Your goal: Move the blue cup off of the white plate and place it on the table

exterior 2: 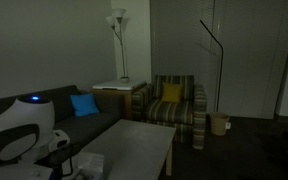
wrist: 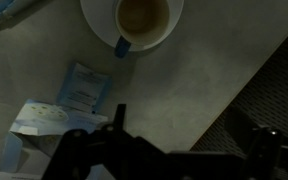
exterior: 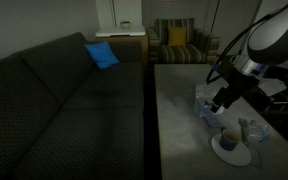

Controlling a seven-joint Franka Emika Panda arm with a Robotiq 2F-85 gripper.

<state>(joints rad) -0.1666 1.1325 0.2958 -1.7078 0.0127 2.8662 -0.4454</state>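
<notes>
The blue cup (wrist: 144,18), tan-brown inside and with a small blue handle, stands on the white plate (wrist: 97,28) at the top of the wrist view. In an exterior view the cup (exterior: 229,138) and plate (exterior: 231,152) sit at the near right of the grey table (exterior: 179,120). My gripper (exterior: 222,100) hangs above the table just beyond the plate, apart from the cup. In the wrist view its fingers (wrist: 189,140) are spread wide with only bare table between them. It is open and empty.
Two pale paper packets (wrist: 82,85) (wrist: 39,118) lie on the table near the plate. A pale blue-white boxy object (exterior: 205,98) and a greyish glassy object (exterior: 252,130) stand close by. The dark patterned sofa (exterior: 64,100) runs along the table's edge.
</notes>
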